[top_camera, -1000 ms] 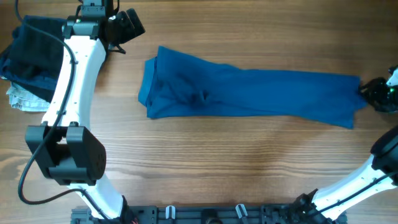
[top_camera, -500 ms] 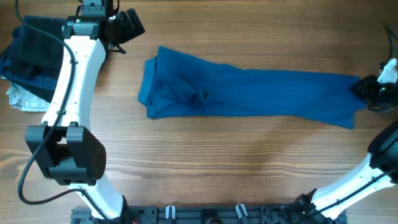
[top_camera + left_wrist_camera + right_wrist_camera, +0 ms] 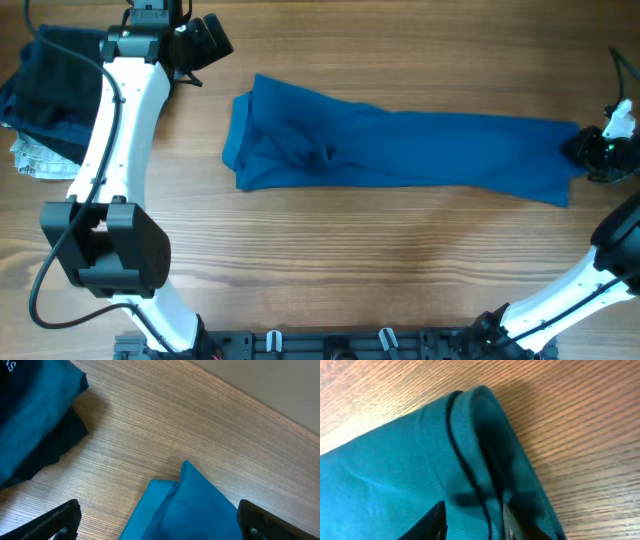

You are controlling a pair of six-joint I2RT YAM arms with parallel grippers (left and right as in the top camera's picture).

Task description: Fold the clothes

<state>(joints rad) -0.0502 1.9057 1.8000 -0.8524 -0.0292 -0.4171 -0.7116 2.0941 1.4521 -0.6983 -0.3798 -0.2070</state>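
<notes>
A long blue garment [image 3: 400, 150] lies flat across the middle of the wooden table, its bunched end at the left. My left gripper [image 3: 205, 45] hovers above the table beyond that end's far corner, open and empty; the left wrist view shows its fingers [image 3: 55, 522] wide apart with the garment's corner [image 3: 195, 505] between and below them. My right gripper [image 3: 585, 150] is at the garment's right end. In the right wrist view its fingers [image 3: 440, 520] straddle the folded hem [image 3: 485, 435], slightly apart, with cloth between them.
A pile of dark and blue clothes [image 3: 45, 90] sits at the table's left edge, and shows in the left wrist view [image 3: 35, 415]. Bare wood lies in front of and behind the garment. The arm bases stand at the near edge.
My right gripper has moved a little to the left, onto the garment's right end. The left arm and the garment have not moved.
</notes>
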